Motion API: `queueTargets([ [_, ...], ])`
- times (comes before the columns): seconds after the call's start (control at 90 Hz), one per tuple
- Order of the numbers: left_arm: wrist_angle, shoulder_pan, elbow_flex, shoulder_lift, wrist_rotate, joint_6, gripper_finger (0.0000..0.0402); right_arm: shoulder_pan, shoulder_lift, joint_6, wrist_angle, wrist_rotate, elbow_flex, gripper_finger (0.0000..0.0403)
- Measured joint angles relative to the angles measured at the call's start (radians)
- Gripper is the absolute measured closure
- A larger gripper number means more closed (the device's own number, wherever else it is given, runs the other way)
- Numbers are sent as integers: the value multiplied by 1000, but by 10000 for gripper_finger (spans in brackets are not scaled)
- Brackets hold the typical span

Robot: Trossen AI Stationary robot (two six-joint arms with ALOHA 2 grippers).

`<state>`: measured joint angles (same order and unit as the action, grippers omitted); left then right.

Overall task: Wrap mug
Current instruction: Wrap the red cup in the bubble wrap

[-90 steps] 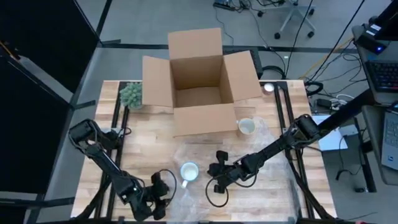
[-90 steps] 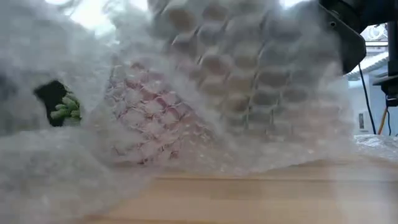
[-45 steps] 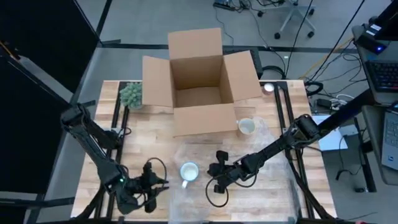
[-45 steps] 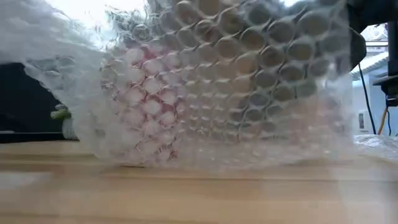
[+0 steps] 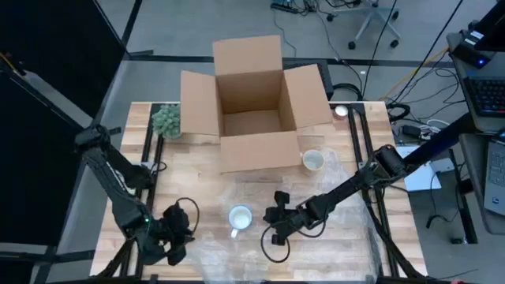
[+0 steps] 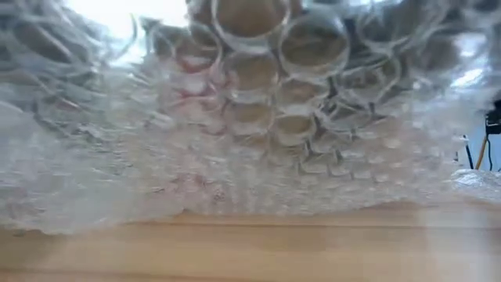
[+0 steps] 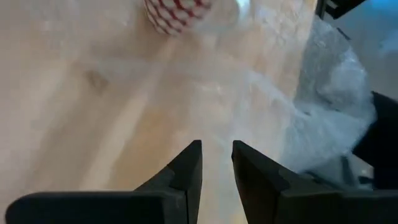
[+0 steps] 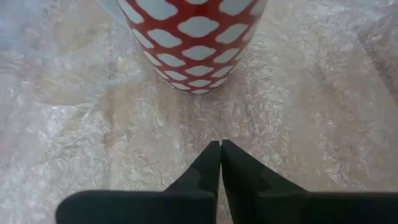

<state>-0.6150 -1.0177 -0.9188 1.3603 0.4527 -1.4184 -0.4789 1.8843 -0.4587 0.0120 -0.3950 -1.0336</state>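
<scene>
Left gripper [image 5: 175,237] sits low at the worktop [image 5: 197,170] front-left corner, fingers slightly parted, holding nothing I can see. Mug [image 5: 239,218] stands centre-front on the bubble wrap [image 5: 316,197]. Right gripper [image 5: 276,225] just beside it, clenched, pinning the sheet, I reckon. Open box [image 5: 252,106], second mug [image 5: 313,161] and plant [image 5: 166,120] behind; wrap blankets the low camera.

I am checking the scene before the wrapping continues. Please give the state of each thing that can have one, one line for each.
Cardboard box: open, flaps spread, nothing visible inside.
Red-patterned mug: upright on the bubble wrap, not yet wrapped.
Second mug: upright, beside the box.
Bubble wrap: spread on the table, near edge lifted at the low camera.
Left tool: slightly open, holding nothing.
Right tool: shut, empty, pointing at the red-patterned mug.
</scene>
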Motion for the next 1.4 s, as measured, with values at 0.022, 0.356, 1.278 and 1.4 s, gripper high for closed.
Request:
queueTargets([
  [0.022,18,-7,0,8,0,-17,327,0,0,0,0,0,0,403],
  [0.356,32,-91,0,84,-57,-94,327,0,19,0,-1,1,-2,403],
  [1.278,360,-102,77,360,-87,-111,173,1,21,0,0,4,0,403],
  [1.4,484,-101,76,385,-107,-71,174,2,21,0,-1,4,0,403],
])
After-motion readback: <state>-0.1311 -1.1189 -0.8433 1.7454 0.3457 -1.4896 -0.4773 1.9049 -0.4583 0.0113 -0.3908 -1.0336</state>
